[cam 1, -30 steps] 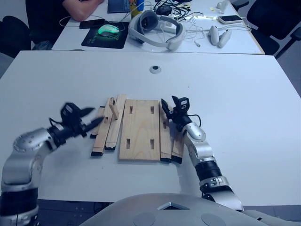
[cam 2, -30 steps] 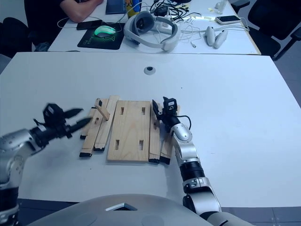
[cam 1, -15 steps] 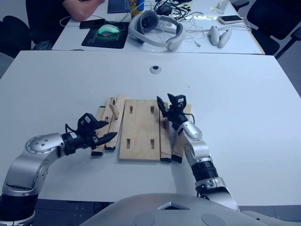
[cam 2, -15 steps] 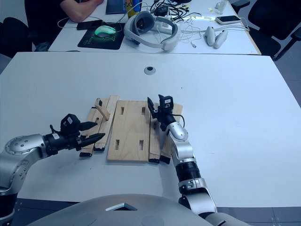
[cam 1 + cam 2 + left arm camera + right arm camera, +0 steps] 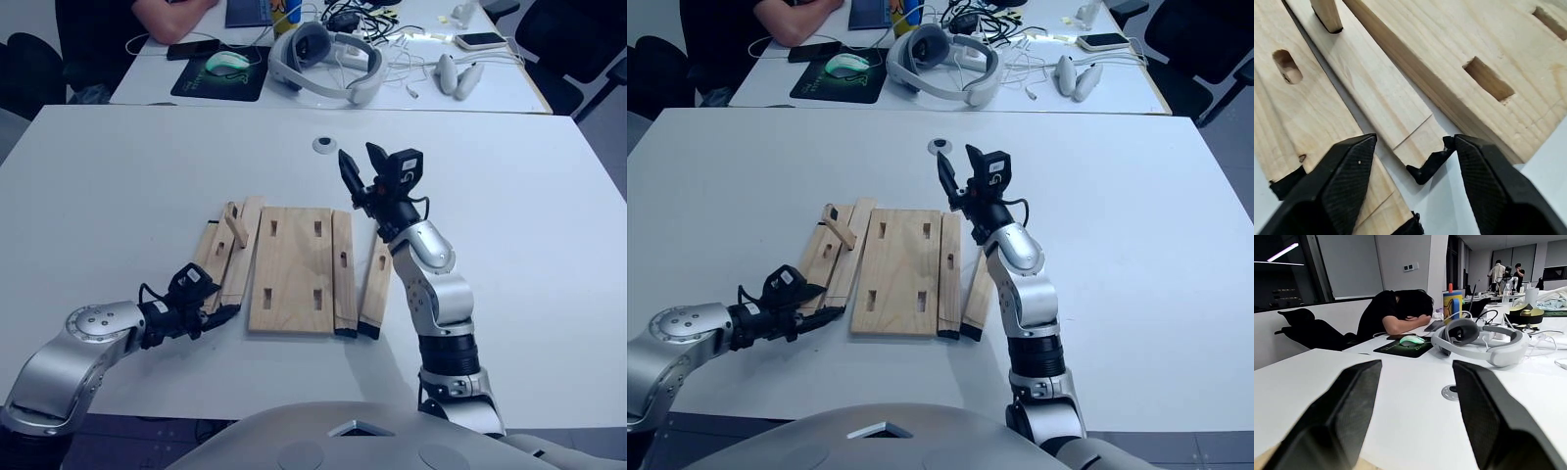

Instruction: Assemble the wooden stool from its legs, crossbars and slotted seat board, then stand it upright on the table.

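Note:
The slotted seat board lies flat on the white table. Two legs lie side by side to its left, with a short crossbar standing up from a slot in the inner one. Two more legs lie to its right, the outer one slightly askew. My left gripper is open low at the near ends of the left legs; in the left wrist view its fingertips flank a leg end. My right gripper is open and raised above the board's far right corner, with nothing in it.
A round cable grommet sits in the table beyond the board. A second table behind carries a headset, a mouse, controllers and cables. Bare table surface extends to both sides of the wooden parts.
My left gripper has swung in and down to the near ends of the left legs. My right gripper has lifted off the right legs, up and away; the outer right leg now lies askew.

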